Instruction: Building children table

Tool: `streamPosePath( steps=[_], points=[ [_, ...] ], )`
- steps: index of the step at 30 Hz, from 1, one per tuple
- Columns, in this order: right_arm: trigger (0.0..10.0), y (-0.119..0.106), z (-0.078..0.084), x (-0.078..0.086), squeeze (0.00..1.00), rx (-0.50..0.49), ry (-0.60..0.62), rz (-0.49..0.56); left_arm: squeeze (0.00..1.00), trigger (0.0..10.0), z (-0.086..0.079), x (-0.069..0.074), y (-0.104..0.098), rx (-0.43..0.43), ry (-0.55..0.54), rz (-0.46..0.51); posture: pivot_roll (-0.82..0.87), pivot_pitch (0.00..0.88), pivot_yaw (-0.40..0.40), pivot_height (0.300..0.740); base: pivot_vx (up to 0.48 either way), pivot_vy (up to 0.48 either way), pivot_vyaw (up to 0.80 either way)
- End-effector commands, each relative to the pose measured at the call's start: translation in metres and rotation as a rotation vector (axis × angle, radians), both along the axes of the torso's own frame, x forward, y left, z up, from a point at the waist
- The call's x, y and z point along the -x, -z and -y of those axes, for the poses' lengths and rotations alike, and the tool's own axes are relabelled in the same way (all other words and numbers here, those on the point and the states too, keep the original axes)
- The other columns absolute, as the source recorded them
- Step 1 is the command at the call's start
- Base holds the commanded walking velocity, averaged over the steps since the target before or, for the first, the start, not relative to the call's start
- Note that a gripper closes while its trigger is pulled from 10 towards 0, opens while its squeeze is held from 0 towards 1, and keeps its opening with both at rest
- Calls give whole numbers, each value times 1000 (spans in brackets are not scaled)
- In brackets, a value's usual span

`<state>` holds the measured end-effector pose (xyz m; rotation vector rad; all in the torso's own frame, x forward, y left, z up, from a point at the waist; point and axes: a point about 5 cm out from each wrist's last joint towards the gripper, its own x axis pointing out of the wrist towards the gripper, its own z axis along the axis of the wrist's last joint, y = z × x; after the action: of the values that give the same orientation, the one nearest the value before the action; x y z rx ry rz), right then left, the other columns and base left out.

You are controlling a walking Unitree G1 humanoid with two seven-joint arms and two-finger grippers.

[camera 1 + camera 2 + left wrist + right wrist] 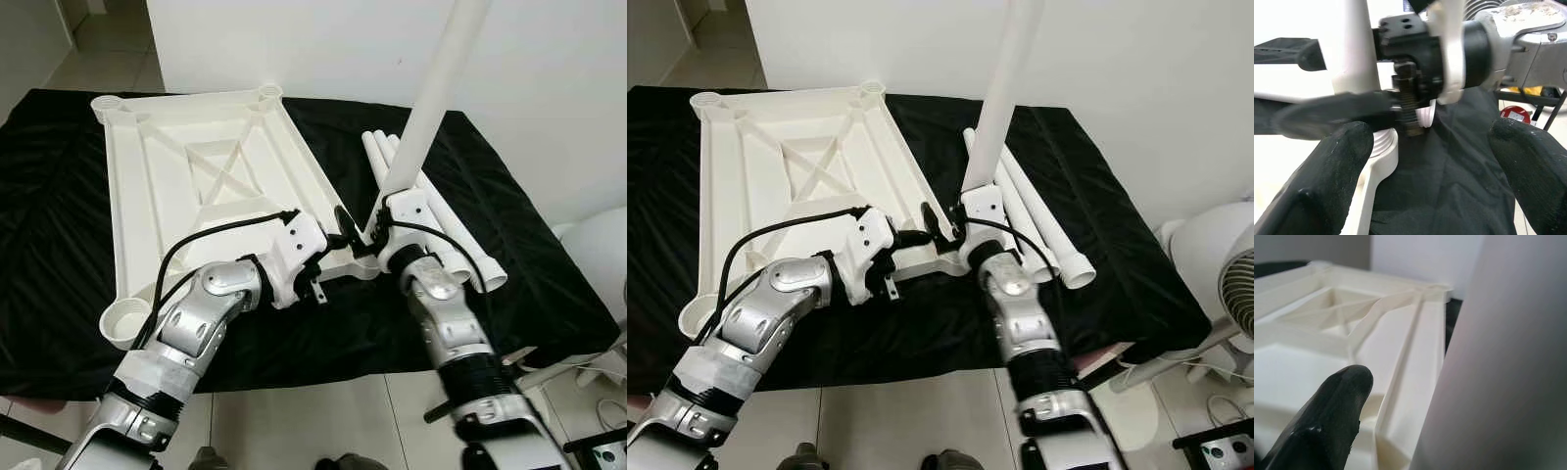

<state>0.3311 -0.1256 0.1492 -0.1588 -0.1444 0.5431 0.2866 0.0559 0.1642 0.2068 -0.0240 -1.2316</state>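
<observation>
A white ribbed plastic tabletop (196,186) lies upside down on a black cloth (49,245). The right gripper (377,233) is open around a white plastic tube leg (431,108), which stands upright in the near-right corner socket (1382,147). The left gripper (341,235), jaws apart, hovers beside it. Spare white legs (1038,220) lie alongside.

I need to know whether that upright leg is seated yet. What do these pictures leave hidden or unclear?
- Near-right corner socket of the tabletop: both eye views, covered by the two pincers.
- Foot of the upright leg: behind the right pincer.
- Leg's top: cut off by the frame's upper edge.
- Left pincer: left wrist view blurred.
</observation>
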Motion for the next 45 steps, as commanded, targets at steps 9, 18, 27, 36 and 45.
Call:
streamPosePath(
  steps=[9, 18, 27, 36, 45],
  points=[
    [0, 13, 18, -2, 0, 40, -82, -88, 0, 10000, 3, 3, -3, -1, 29, 6, 66, 0, -83, 740, 0, 0, 0],
    [0, 21, 19, 0, 0, -15, -64, -128, 0, 10000, 3, 3, -3, 0, 31, 5, 67, 0, -84, 740, 0, 0, 0],
    [10000, 23, 14, -3, 0, -95, 170, -107, 0, 10000, 4, 4, 1, -20, 36, 7, 60, 0, -80, 740, 0, 0, 0],
    [10000, 25, 1, 1, 0, -252, 469, -127, 0, 10000, 6, 6, 2, -17, 34, 4, 64, 0, -84, 740, 0, 0, 0],
    [10000, 22, -15, 5, 0, -280, 547, -114, 0, 10000, 6, 5, 2, -15, 32, 4, 59, 0, -81, 740, 0, 0, 0]
  ],
)
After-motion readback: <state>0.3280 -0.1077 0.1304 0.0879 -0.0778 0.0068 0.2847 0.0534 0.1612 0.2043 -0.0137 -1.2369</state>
